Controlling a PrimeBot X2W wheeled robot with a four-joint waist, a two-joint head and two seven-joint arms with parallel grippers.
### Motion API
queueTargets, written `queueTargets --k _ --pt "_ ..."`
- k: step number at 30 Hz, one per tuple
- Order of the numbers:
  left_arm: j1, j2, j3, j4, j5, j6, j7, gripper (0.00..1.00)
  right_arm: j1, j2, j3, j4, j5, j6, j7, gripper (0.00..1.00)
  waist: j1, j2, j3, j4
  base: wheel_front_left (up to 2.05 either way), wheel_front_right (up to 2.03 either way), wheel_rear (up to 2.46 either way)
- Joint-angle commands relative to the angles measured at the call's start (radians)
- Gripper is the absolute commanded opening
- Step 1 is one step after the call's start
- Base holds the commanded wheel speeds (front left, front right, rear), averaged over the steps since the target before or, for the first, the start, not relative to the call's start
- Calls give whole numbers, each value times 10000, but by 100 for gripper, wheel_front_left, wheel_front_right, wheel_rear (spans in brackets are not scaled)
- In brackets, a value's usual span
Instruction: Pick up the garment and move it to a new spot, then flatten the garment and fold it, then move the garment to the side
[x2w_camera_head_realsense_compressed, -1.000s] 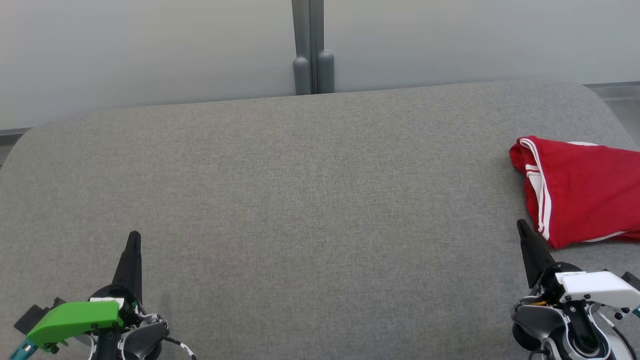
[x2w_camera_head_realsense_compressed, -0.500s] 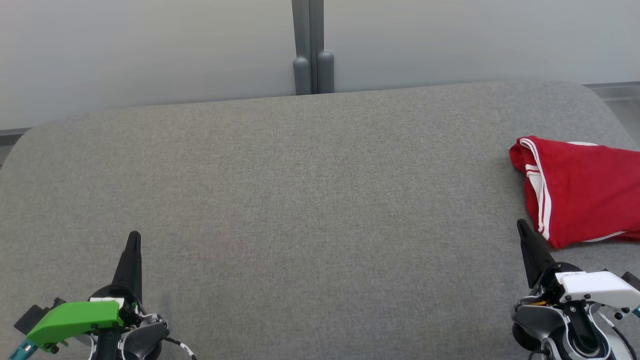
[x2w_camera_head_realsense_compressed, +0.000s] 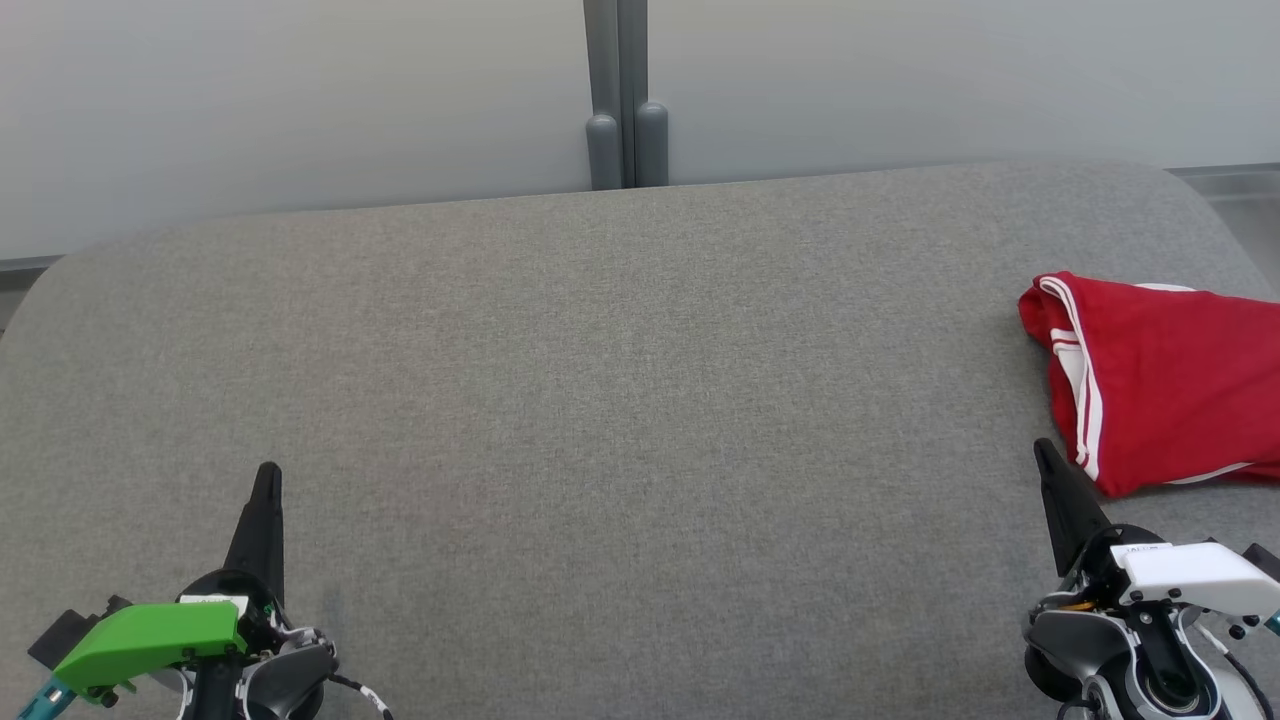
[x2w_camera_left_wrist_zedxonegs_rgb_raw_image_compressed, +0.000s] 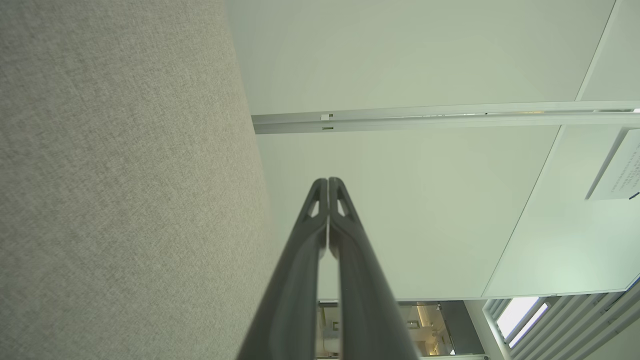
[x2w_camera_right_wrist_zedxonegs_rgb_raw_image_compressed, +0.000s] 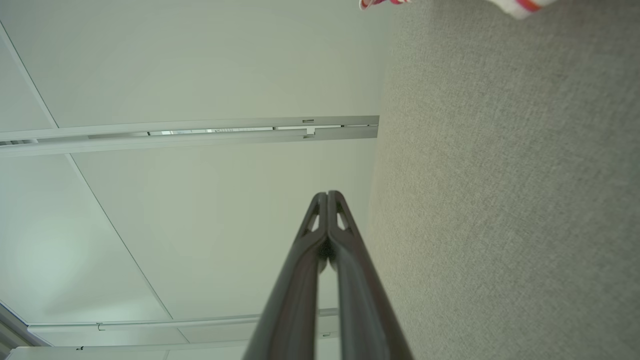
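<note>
With the left gripper (x2w_camera_head_realsense_compressed: 266, 480) and the right gripper (x2w_camera_head_realsense_compressed: 1045, 455) both clenched on nothing, you are needing to open the right one, just beside the garment (x2w_camera_head_realsense_compressed: 1160, 380).

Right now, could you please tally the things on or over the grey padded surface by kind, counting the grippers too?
Garments: 1, the red garment with white stripes, lying at the right edge.
Grippers: 2, the left gripper and the right gripper, both shut and holding nothing.
Total: 3
</note>
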Motion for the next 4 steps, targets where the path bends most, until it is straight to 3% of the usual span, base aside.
queueTargets --k 1,4 --pt "-93 68 30 -19 -5 -44 10 0 -88 -45 7 -36 74 4 63 0 0 0 0 0 0 0 0" --pt "-93 68 30 -19 -5 -44 10 0 -88 -45 7 -36 72 4 63 0 0 0 0 0 0 0 0"
